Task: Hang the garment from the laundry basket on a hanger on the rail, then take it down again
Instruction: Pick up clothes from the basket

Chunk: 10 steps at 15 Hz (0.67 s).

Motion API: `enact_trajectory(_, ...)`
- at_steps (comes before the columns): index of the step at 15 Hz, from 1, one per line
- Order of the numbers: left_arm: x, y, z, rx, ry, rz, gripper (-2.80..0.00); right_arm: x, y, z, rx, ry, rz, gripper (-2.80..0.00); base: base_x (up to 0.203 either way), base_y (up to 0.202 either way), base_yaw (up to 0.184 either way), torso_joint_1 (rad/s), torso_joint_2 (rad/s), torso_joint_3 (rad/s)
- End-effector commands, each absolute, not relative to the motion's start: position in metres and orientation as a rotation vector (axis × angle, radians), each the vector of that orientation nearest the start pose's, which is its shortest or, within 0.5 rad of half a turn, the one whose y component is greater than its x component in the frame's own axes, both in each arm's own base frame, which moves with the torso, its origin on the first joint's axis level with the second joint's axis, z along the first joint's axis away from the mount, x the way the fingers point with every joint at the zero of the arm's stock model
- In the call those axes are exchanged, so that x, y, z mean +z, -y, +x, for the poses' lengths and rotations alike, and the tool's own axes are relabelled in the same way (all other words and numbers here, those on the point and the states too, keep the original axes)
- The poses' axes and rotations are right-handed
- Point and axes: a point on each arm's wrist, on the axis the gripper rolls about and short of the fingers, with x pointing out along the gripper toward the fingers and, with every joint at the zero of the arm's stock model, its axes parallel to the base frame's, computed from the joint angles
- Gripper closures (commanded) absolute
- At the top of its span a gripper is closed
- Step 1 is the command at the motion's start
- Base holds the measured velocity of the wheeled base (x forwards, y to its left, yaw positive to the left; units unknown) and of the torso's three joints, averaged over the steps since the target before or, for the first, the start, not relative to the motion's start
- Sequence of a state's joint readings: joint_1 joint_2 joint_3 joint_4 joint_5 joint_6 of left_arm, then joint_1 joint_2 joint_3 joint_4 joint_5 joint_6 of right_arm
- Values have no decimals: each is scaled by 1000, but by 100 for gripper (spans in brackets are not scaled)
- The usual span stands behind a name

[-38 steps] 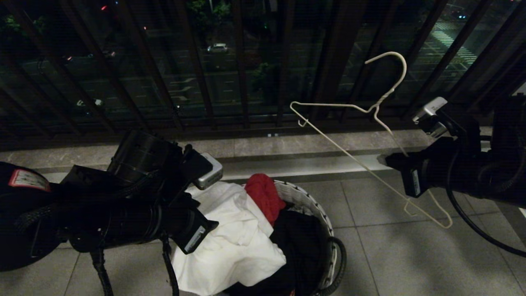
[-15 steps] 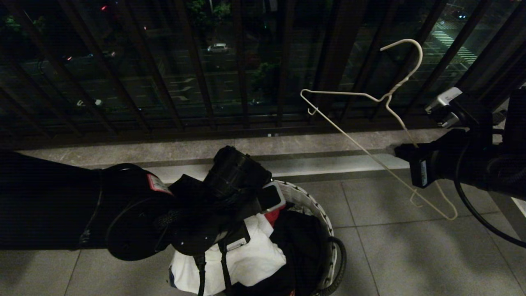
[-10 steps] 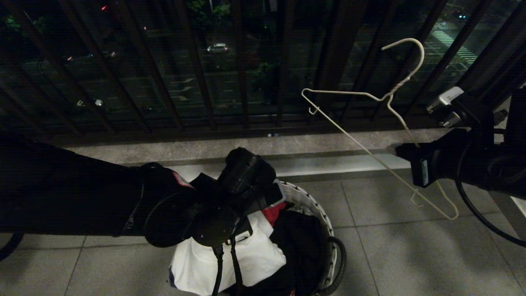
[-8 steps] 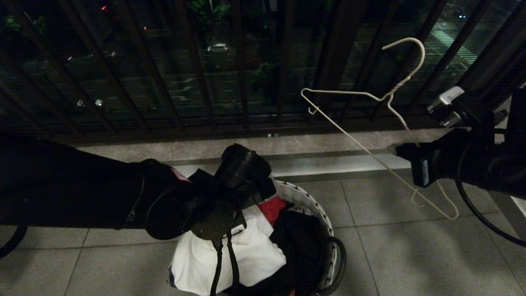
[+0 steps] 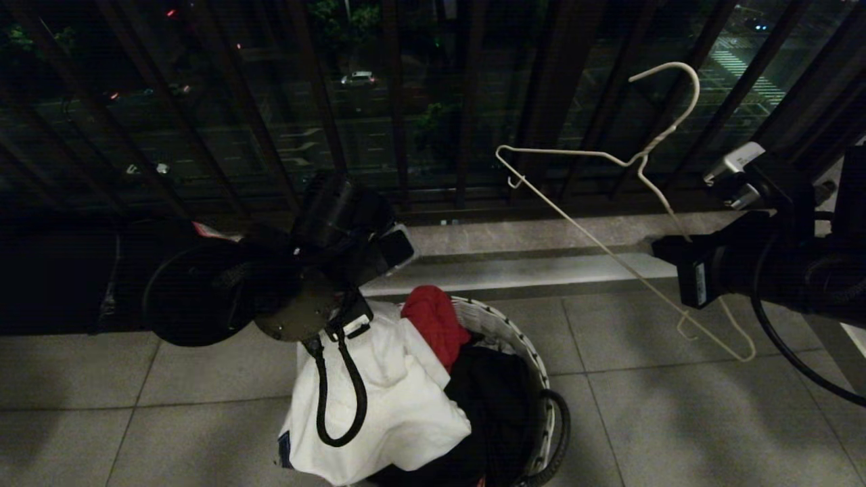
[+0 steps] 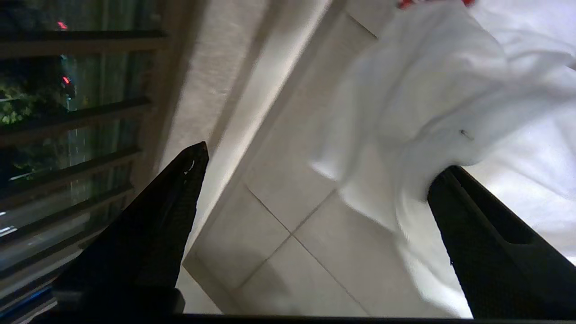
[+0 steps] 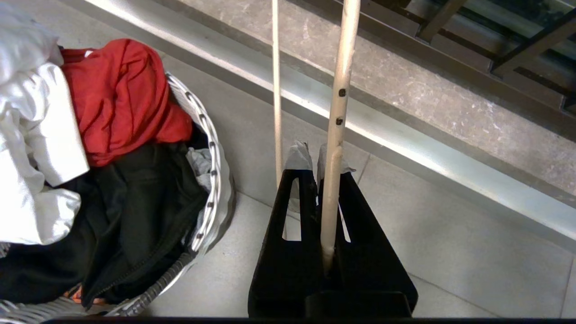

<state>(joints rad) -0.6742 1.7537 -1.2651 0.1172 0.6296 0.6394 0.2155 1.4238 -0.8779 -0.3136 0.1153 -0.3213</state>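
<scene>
Two grippers at the basket (image 5: 514,331): left gripper (image 6: 315,180) spread wide over the shirt (image 5: 385,399); right gripper (image 7: 321,180) clamped on the hanger (image 5: 609,203).
Shirt lies heaped at the basket's left, spilling over the rim; soft, light, likely best pinched at a raised fold; red cloth (image 5: 436,325) and black garment (image 5: 490,392) share the basket.

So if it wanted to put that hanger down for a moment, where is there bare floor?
Bare tiles lie between the laundry basket and the right gripper holding the hanger, and along the step under the balcony railing. The basket itself is crowded: the garment, a red cloth and a black garment fill it, with the open left gripper beside the white one.
</scene>
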Motion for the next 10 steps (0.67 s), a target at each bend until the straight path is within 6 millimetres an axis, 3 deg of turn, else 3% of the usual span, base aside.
enact_trajectory(1,241,181,248,-183,-422,970,-280,247,-55,238,366,-176,-331,0,0,0,0,0,0,0)
enact_trajectory(4,237,175,241,-189,-436,978,-280,247,-55,238,366,-177,-331,0,0,0,0,0,0,0)
enact_trajectory(8,208,169,232,-237,-519,1024,-280,247,-55,238,366,-177,-331,0,0,0,0,0,0,0)
enact_trajectory(10,195,167,227,-334,-554,961,-280,247,-55,238,366,-177,-331,0,0,0,0,0,0,0)
